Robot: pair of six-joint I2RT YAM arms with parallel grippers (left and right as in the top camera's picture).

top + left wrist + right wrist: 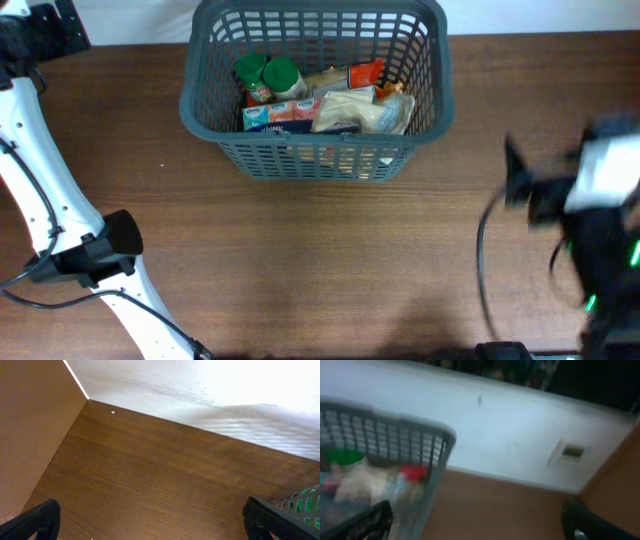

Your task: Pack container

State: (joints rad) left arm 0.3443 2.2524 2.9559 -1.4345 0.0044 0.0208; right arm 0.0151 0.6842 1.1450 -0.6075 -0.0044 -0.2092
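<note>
— What takes up most of the view from above?
— A brown wood-grain counter (pixel 330 260). At its upper centre stands the large dark grey plastic lattice-sided basket (pixel 300 158), upright.
— And the arms?
— The left end effector (pixel 152 520) is spread wide and holds nothing. It is over bare counter, with the basket's corner at the lower right of its wrist view. The right end effector (pixel 480 522), blurred, is also wide apart and empty, with the basket at the left of its view.
— Inside the basket?
— A pale beige plastic packet (pixel 355 108), an orange-red packet (pixel 365 73), and two small green-lidded jars (pixel 283 75) at the left.
</note>
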